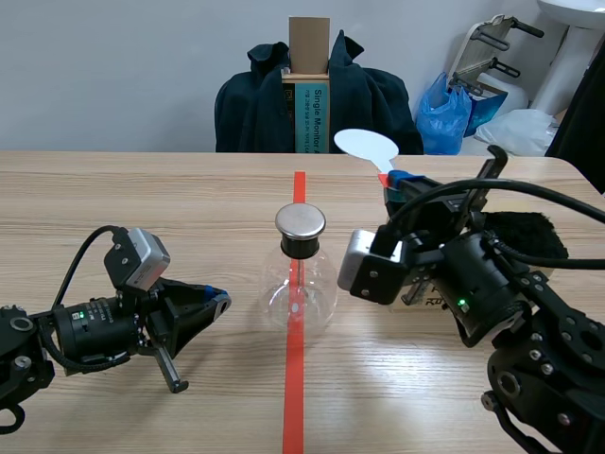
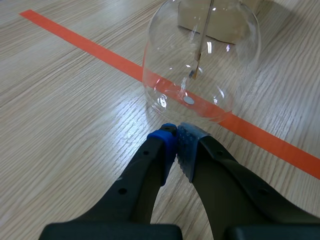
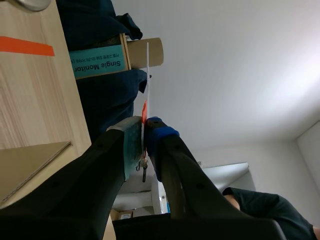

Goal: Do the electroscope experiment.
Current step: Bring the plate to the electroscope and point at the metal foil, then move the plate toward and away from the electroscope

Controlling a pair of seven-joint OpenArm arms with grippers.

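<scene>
While right claw (image 3: 144, 131) grips white disc (image 1: 367, 145) edge-on, scene shows face.

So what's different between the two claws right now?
The left gripper is shut on nothing, while the right gripper is shut on a thin white paddle. The left gripper sits low by the table, pointing at the glass electroscope flask. The right gripper is raised, with its paddle pointing up. Both are black and closed.

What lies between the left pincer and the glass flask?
Nothing: only bare table separates the left pincer from the glass flask, as the left wrist view shows.
</scene>
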